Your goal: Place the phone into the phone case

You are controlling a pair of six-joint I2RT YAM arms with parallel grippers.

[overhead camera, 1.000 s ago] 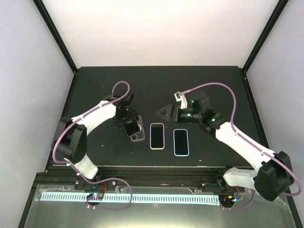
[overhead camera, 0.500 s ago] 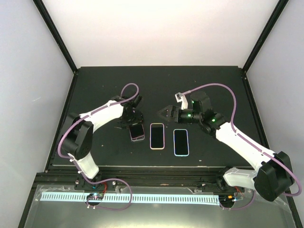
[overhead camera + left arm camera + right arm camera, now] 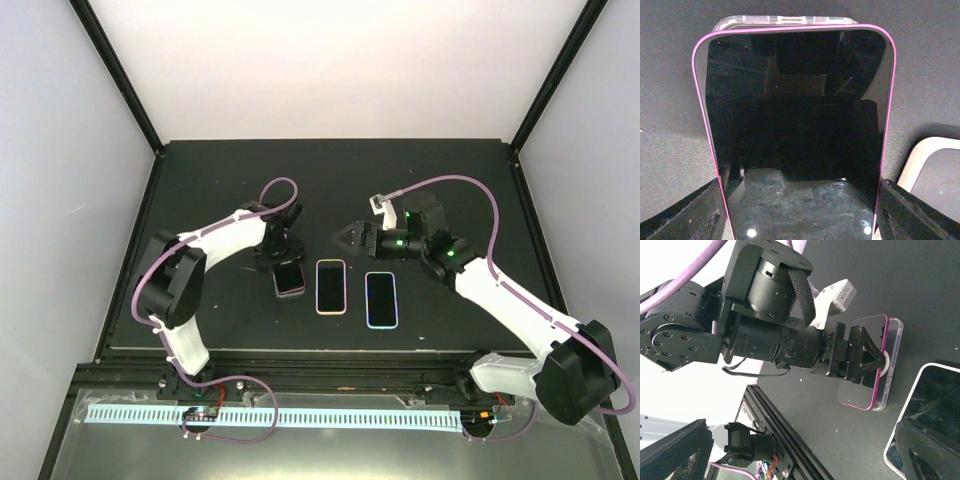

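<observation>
- The left tool [image 3: 865, 357] grasps the phone [image 3: 790, 125] across its width, a finger on each long side of the pink rim.
- The phone is screen-up over the clear case [image 3: 785, 20], which lies flat on the table [image 3: 450, 180].
- So the pick-up looks done, and the phone has been brought to the case.
- Seating does not look done: in the right wrist view the case shows past the phone along one long side and at one end, so the two are offset rather than lined up.
- In the left wrist view a strip of the case's far end also shows beyond the phone's top edge.
- I cannot tell whether the phone already touches the case or sits just above it.
- What is left, by my reading: line the rim up with the case, press the phone in, then let go.
- The right tool [image 3: 345, 237] is released, jaws wide and holding nothing, near the left tool above the table.
- Two other phones [image 3: 331, 286] [image 3: 380, 298] lie beside the case, apart from both tools.
</observation>
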